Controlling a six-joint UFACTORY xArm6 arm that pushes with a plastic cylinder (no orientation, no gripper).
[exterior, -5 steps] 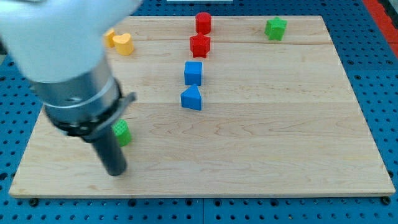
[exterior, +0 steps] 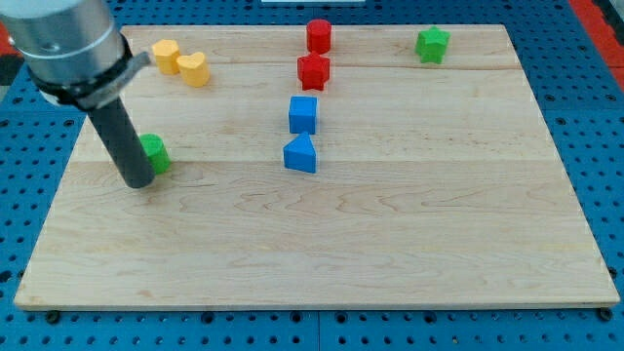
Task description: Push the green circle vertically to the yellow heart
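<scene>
Green is what you want to watch: the green circle block [exterior: 154,152] sits near the left edge of the pale wooden desk [exterior: 409,224], about halfway up, partly hidden behind the dark rod. My tip [exterior: 137,182] is planted on the wood right against the circle's lower left side, touching or as good as touching it. You have no pincer on this arm, just the straight rod, so there is nothing to read as wide or narrow.

Look toward the view's top and you find the yellow heart block [exterior: 194,69], well apart from the circle and a little to its right. Just beside it on the left sits a second yellow block [exterior: 166,56], rounded, its exact shape hard to call.

Across the middle you have a loose column: a red cylinder block [exterior: 319,36] at the top edge, a red star-like block [exterior: 313,71] beneath it, then a blue cube block [exterior: 303,114], then a blue wedge-topped block [exterior: 300,153]. Far off at the top right rests a green star-like block [exterior: 432,44].
</scene>
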